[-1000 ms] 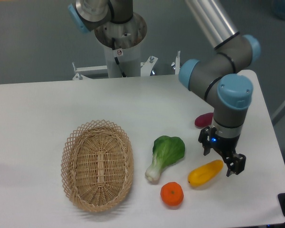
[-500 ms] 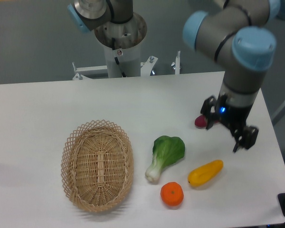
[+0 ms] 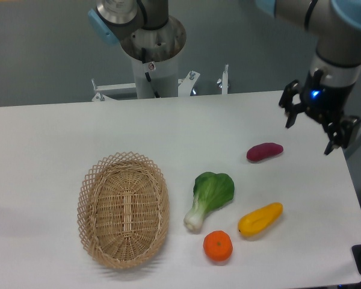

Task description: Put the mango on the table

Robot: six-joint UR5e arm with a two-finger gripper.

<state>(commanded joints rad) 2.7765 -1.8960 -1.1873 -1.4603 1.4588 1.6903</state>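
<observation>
The mango (image 3: 260,220) is a yellow-orange elongated fruit lying on the white table (image 3: 60,138), right of the middle near the front edge. My gripper (image 3: 311,133) is open and empty, raised well above the table at the far right, up and to the right of the mango. Its two dark fingers (image 3: 289,118) point downward with a wide gap between them.
A purple-red sweet potato (image 3: 265,152) lies below the gripper's left. A green bok choy (image 3: 209,197) and a round tangerine (image 3: 218,246) lie left of the mango. A wicker basket (image 3: 123,208) stands at the left. The arm's base (image 3: 150,54) is at the back.
The gripper, which was open right beside the mango, has risen and moved back to the right, away from it. The mango stays on the table.
</observation>
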